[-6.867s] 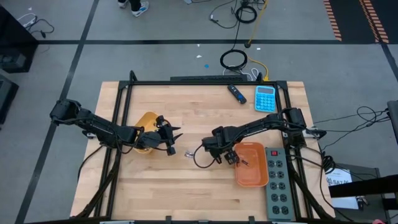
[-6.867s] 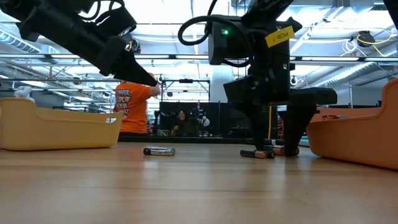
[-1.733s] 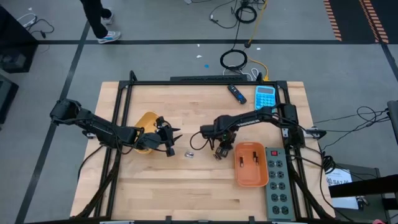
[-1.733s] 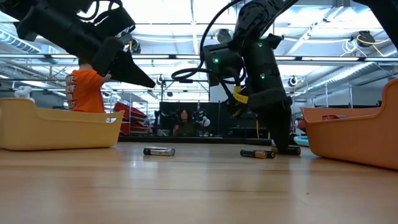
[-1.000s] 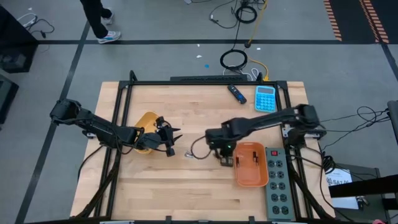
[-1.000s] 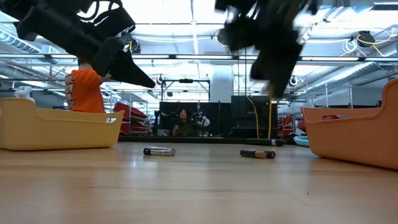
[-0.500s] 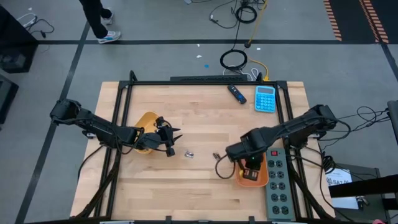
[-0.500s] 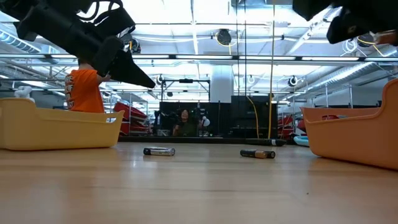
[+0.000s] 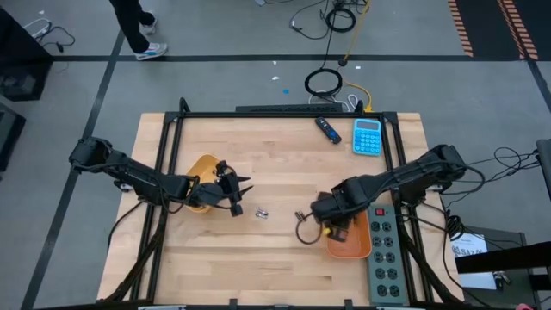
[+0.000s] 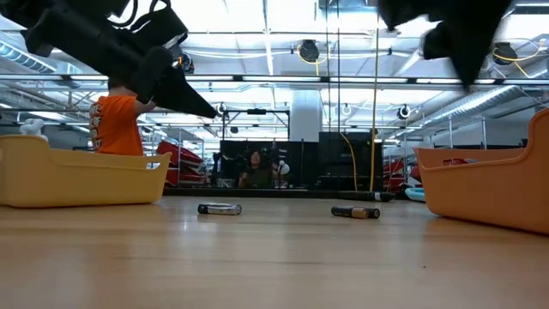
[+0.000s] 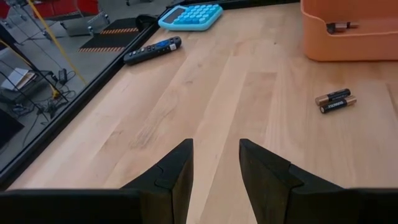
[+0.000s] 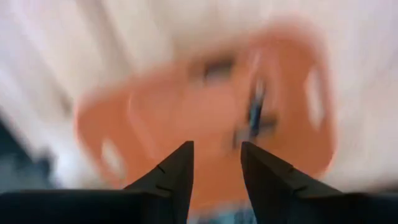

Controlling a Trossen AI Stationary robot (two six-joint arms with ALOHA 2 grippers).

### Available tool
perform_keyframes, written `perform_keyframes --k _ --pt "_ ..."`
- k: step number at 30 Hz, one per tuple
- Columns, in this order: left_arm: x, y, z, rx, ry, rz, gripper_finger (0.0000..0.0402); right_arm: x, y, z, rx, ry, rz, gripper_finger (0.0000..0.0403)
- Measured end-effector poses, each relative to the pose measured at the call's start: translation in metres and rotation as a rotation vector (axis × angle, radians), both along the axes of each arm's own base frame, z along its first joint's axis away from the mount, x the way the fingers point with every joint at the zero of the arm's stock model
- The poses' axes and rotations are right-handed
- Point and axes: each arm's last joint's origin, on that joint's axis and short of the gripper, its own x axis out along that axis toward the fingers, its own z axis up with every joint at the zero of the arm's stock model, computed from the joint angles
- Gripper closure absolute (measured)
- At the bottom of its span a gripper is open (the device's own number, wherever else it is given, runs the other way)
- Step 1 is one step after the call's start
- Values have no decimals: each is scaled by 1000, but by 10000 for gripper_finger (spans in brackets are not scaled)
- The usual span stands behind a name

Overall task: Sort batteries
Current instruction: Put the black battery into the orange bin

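Observation:
Two silver batteries [image 9: 262,213] and two dark batteries [image 9: 300,215] lie on their sides on the wooden table between the arms. In the left wrist view the dark pair of batteries [image 11: 336,101] lies ahead. My left gripper [image 9: 244,191] hangs open above the table beside the yellow tray [image 9: 204,168], with nothing between its fingers [image 11: 177,168]. My right gripper [image 9: 336,228] is open over the left part of the orange tray [image 9: 357,243]. Its wrist view is blurred and shows the orange tray [image 12: 186,118] with dark batteries [image 12: 255,118] lying in it.
A grey power strip [image 9: 385,254] lies right of the orange tray. A blue calculator [image 9: 368,135] and a dark remote-like stick [image 9: 327,129] lie at the far edge. The stretch of table between the two trays holds only the loose batteries. A person stands beyond the table [image 10: 116,129].
My right gripper has swung from above the dark batteries in mid-table toward the table's right and near edges, over the orange tray, and then back a little toward the left. The loose batteries on the table have stayed where they were.

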Motion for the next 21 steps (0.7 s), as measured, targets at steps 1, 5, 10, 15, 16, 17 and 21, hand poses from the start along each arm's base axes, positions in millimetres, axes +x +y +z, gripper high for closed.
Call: perform_keyframes --k 1,5,10,15,16,17,21 --pt "0 1 0 0 -1 3 263 5 -2 0 -29 -56 1 272" --pt "1 3 0 -1 -1 14 263 22 -7 2 -108 -241 69 257" --pt "1 3 0 -5 -2 16 263 47 -8 -8 -180 -362 210 228" --pt "0 3 0 -9 0 13 263 72 -12 -43 -208 -313 286 195" --pt "1 3 -1 -12 2 8 263 76 -15 -52 -210 -287 288 190" --pt "1 3 -1 -14 5 2 263 79 -18 -60 -211 -261 290 186" --pt "3 2 -8 -9 34 0 263 89 -31 -84 -195 -183 319 182"
